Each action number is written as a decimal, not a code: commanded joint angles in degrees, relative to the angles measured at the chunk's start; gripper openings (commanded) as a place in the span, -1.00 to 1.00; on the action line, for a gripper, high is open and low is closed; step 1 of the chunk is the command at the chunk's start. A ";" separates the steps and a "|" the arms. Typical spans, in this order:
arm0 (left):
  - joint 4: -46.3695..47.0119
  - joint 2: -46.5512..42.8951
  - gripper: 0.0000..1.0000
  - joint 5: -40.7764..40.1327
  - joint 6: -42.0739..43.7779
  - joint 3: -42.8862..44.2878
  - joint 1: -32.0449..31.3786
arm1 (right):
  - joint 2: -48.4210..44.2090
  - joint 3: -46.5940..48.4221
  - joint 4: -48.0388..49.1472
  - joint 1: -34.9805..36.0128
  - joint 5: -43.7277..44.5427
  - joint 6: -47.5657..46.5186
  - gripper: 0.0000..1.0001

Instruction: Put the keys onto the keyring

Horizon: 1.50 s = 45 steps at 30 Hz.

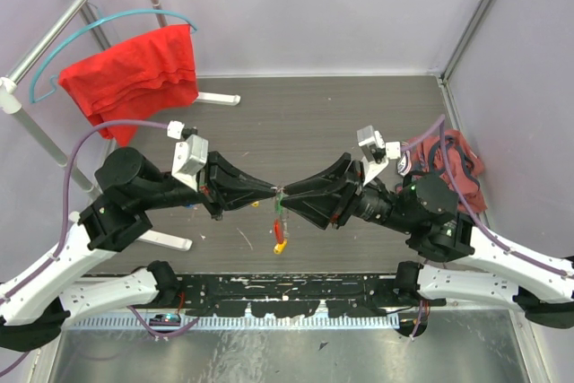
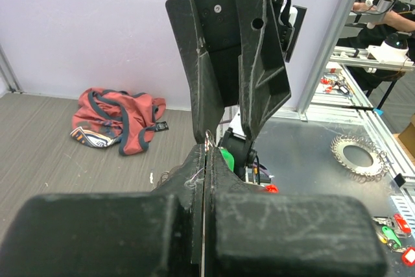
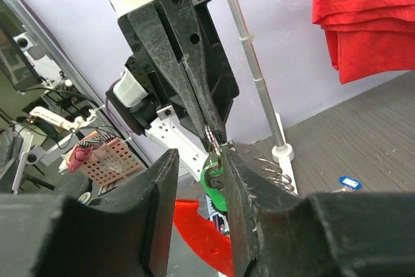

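Pinching keyring (image 2: 209, 138), left claw (image 2: 205, 155)

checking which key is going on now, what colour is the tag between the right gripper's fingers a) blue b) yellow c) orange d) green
d: the right wrist view shows a green tag between the fingers of the right gripper, just under the keyring wire pinched in the shut left gripper.

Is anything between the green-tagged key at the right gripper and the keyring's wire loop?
Nothing visible does. The green-tagged key, inside the right gripper, sits right at the keyring's wire loop, which is pinched in the shut left gripper.
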 commanded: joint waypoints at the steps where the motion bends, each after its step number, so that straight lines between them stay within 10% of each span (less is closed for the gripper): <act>1: 2.65 -1.00 -1.00 -0.63 -0.37 0.35 -0.17 | -1.92 0.29 2.86 0.27 0.69 -0.16 -0.23; 15: 2.74 -0.64 -1.00 0.23 -0.78 0.72 -0.18 | -1.16 0.51 3.18 0.24 0.61 0.35 -0.42; 27: 3.66 -1.01 -1.00 0.22 -1.04 0.63 -0.18 | -1.49 0.64 0.42 0.27 4.54 1.13 -0.97; 45: 5.03 -0.28 -1.00 -0.28 -0.91 1.55 -0.20 | 0.86 2.90 -6.06 0.24 4.37 1.38 -0.98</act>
